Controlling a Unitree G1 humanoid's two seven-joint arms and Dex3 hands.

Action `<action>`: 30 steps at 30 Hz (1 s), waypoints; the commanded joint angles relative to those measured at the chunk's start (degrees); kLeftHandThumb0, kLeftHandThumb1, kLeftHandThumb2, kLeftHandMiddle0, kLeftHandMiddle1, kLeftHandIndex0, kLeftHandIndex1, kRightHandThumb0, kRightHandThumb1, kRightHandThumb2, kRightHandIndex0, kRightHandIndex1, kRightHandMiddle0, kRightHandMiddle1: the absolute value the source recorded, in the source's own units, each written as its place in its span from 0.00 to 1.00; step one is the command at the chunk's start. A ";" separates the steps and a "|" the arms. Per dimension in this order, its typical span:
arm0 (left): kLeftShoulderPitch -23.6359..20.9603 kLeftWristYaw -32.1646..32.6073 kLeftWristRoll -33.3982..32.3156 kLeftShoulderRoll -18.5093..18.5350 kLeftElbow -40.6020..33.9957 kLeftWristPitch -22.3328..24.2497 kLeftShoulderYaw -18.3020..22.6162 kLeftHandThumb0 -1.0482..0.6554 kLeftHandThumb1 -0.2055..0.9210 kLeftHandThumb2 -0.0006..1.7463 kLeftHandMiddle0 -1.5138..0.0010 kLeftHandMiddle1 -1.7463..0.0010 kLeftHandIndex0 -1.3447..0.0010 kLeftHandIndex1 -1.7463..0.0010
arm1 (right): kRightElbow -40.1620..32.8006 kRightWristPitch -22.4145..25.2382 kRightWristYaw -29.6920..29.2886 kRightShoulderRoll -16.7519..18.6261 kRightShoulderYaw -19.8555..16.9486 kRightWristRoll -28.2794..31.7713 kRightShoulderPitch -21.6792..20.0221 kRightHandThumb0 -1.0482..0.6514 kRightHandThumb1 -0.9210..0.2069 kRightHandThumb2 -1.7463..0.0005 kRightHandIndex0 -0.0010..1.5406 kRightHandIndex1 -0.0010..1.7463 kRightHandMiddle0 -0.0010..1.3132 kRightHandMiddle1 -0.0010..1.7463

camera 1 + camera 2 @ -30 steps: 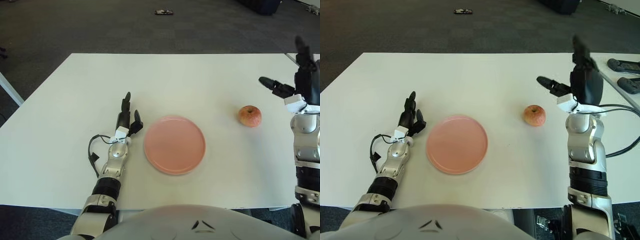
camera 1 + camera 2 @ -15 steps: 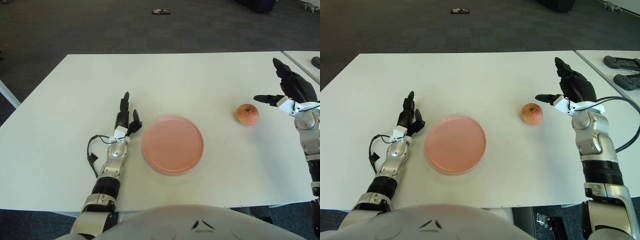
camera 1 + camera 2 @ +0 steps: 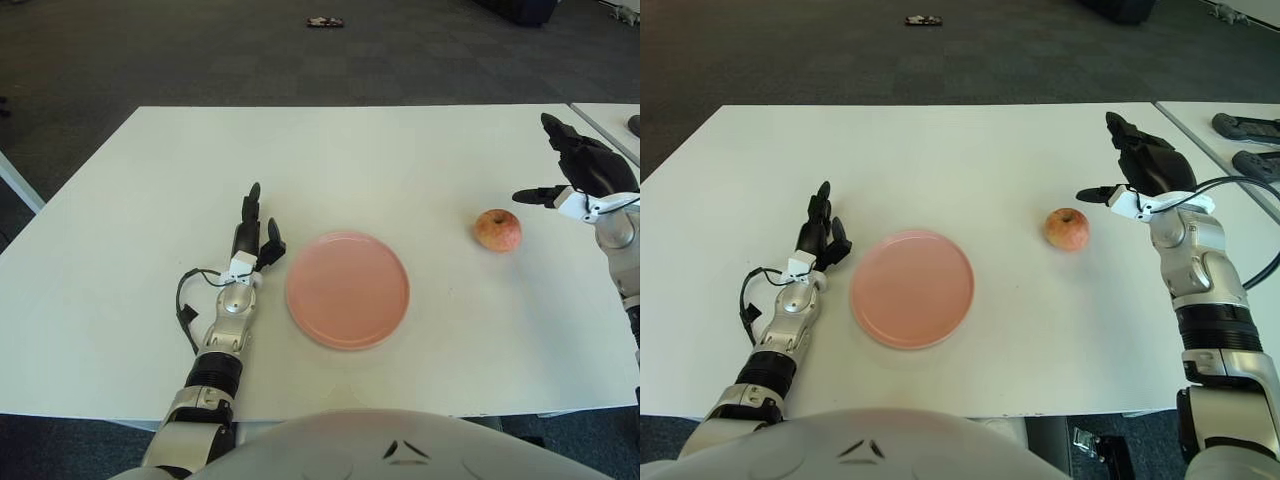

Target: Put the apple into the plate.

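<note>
A red-yellow apple (image 3: 1067, 228) sits upright on the white table (image 3: 970, 150), right of centre. A round pink plate (image 3: 911, 288) lies flat near the table's middle, with nothing on it. My right hand (image 3: 1132, 170) hovers just right of and slightly behind the apple, fingers spread, thumb pointing toward the fruit, not touching it. My left hand (image 3: 818, 232) shows just left of the plate with its fingers extended and holding nothing.
Dark controllers (image 3: 1250, 128) lie on a second table at the far right. A small dark object (image 3: 925, 20) sits on the carpet beyond the table. A black cable (image 3: 748, 296) loops by my left wrist.
My right hand dropped from a raised pose but is still above apple height, beside the apple. The apple, plate and left hand have stayed where they were.
</note>
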 commanded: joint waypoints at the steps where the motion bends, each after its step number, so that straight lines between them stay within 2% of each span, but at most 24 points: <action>1: 1.63 -0.51 -0.13 -0.27 1.97 1.33 -0.05 0.17 1.00 0.56 0.93 1.00 1.00 0.86 | 2.11 -1.29 0.38 -2.08 2.09 -1.54 -1.90 0.00 0.05 0.98 0.00 0.00 0.00 0.00; 17: 1.37 -0.53 -0.33 -0.15 2.26 1.44 -0.02 0.17 1.00 0.56 0.93 1.00 1.00 0.85 | 6.56 -7.34 2.55 -5.15 6.67 -1.58 -3.14 0.00 0.01 0.98 0.00 0.00 0.00 0.00; 23: 1.20 -0.54 -0.47 -0.05 2.52 1.46 0.10 0.17 1.00 0.56 0.93 1.00 1.00 0.85 | -3.67 -6.44 6.87 -6.47 5.29 -0.57 2.21 0.00 0.00 0.96 0.00 0.00 0.00 0.00; 26: 1.18 -0.58 -0.45 -0.02 2.60 1.42 0.06 0.17 1.00 0.56 0.93 1.00 1.00 0.85 | -12.99 -4.30 10.88 -7.62 2.64 0.82 6.89 0.00 0.00 0.94 0.00 0.00 0.00 0.00; 30: 1.01 -0.46 -0.17 0.01 2.72 1.56 -0.11 0.17 1.00 0.56 0.94 1.00 1.00 0.86 | -15.27 -3.11 12.42 -7.47 1.70 0.84 8.03 0.00 0.00 0.94 0.00 0.00 0.00 0.00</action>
